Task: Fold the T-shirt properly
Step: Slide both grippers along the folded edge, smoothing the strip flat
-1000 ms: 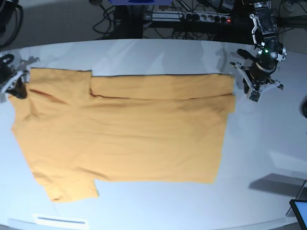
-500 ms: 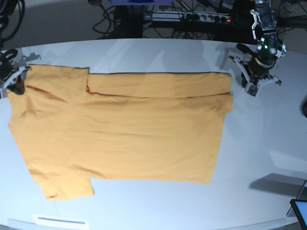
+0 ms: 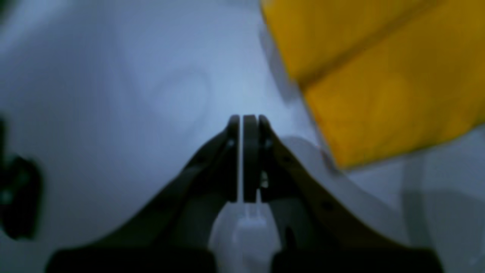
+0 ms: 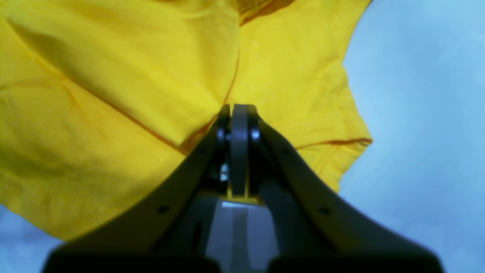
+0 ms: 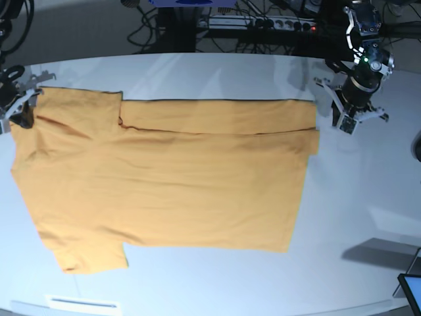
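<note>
Cloth is filling most of the pale tabletop: the orange-yellow T-shirt is lying spread flat, its top strip folded down so that a doubled band is running along the far edge.

At the left of the base view the right tool is sitting at the shirt's far corner, by the sleeve. In the right wrist view this tool is pressing its two pads together, and the cloth is bunching and creasing directly ahead of the tips, with a seam running right up to them. A sliver of yellow is showing low between the pads, so it is pinching the shirt, and the sleeve hem is hanging off to the right of the tool over bare tabletop.

At the right of the base view the left tool is hovering just beyond the shirt's hem corner, apart from it. In the left wrist view this tool is pressed together with nothing between its pads, over bare tabletop, while the shirt's doubled corner is lying ahead and to the right of the tips.
</note>
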Robot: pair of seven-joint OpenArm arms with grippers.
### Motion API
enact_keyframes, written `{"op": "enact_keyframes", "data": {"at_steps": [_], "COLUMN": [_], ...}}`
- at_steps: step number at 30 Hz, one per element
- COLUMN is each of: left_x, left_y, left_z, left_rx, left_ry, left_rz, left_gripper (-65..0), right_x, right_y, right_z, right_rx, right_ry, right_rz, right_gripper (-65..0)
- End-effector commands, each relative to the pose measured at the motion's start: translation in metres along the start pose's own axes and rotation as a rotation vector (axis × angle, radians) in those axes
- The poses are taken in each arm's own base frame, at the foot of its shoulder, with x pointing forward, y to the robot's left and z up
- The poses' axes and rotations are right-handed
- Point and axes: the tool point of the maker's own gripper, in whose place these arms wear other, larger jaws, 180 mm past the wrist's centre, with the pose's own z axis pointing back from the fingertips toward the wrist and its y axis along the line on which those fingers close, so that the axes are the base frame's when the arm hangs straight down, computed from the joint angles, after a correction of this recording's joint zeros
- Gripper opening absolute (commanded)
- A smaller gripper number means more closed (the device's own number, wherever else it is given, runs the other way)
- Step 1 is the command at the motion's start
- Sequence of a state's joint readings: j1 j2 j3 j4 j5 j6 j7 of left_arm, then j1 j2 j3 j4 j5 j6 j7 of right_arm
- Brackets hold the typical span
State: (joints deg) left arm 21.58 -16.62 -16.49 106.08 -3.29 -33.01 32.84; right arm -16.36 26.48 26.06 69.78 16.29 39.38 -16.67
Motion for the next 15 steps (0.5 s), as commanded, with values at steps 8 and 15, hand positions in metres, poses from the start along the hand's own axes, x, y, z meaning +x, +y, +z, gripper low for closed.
{"op": "enact_keyframes", "data": {"at_steps": [8, 15], "left_x": [0.056, 0.055], "left_y": [-0.031, -0.058], "left_z": [-0.019, -0.048], "left_rx": [-0.061, -0.137], "left_ry": [-0.145, -0.124], "left_rz": [0.029, 0.078], "left_gripper": [-64.2, -64.2], "right_x": [-0.099, -0.099], "right_y": [0.001, 0.001], "right_z": [0.016, 0.016], "right_rx": [-0.016, -0.015], "right_ry": [0.474, 0.473], "right_rz": [0.113, 0.112], "right_gripper": [-64.9, -64.9]}}
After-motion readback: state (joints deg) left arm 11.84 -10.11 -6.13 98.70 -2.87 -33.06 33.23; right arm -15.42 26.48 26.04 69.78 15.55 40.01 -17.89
